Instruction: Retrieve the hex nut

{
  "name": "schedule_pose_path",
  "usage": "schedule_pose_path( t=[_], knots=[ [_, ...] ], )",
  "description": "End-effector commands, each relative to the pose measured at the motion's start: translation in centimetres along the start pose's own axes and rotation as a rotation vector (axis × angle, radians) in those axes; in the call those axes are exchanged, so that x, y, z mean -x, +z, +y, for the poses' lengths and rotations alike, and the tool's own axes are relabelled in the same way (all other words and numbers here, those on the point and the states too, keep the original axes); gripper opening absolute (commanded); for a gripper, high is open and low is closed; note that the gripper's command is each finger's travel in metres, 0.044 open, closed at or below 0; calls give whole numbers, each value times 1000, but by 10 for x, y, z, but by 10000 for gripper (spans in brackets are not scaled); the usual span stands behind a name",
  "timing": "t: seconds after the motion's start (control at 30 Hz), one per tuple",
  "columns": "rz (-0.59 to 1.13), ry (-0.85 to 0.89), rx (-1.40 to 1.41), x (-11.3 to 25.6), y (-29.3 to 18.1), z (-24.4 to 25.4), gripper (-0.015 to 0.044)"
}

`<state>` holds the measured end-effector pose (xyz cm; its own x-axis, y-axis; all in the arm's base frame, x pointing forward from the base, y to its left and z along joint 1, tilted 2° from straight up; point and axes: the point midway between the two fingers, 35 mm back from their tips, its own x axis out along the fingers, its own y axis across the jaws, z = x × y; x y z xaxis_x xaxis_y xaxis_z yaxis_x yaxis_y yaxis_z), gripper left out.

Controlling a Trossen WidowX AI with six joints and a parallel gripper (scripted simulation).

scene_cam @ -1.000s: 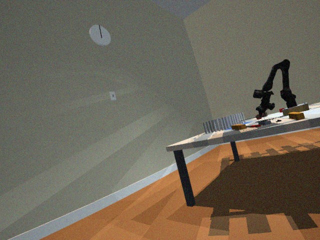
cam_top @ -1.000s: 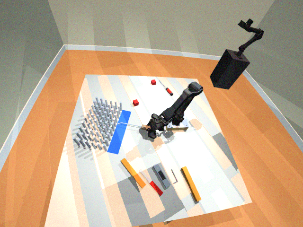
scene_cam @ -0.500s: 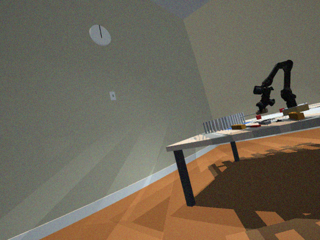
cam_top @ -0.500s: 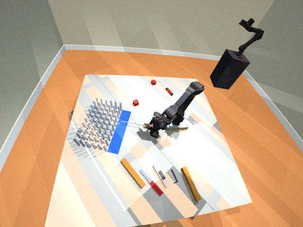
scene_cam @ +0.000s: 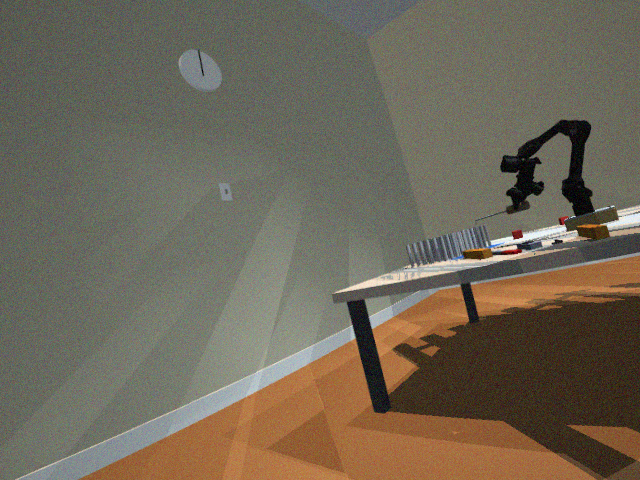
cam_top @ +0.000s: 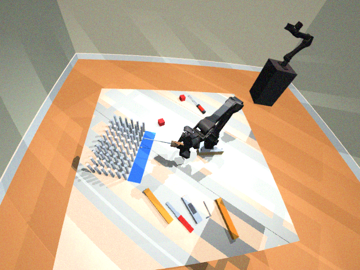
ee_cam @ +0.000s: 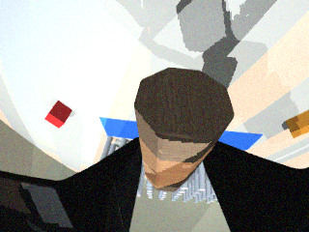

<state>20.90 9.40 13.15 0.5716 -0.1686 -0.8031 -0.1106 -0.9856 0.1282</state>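
Observation:
My gripper is shut on the wooden handle of a tool with a thin metal shaft. The tool is held clear of the table, its shaft tip over the far part of the blue taped strip, by the strip's edge on the spacer side. In the exterior view the tip is slightly above the spacer tops. The metal spacers stand upright. A tiny grey speck shows at the strip's spacer-side edge; I cannot tell whether it is the nut.
Two red cubes and a red-handled screwdriver lie at the back. Near the front lie two orange bars, a red-handled flat tool, a grey tool and a thin bent rod.

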Motion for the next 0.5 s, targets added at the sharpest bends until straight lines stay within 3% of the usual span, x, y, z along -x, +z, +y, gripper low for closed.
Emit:
schedule_pose_path(
  t=[0.0,0.13,0.47],
  knots=[
    [15,0,-11,18,-12,6,0],
    [-4,1,-22,12,-8,5,0],
    [-56,25,-346,5,-22,12,0]
  ],
)
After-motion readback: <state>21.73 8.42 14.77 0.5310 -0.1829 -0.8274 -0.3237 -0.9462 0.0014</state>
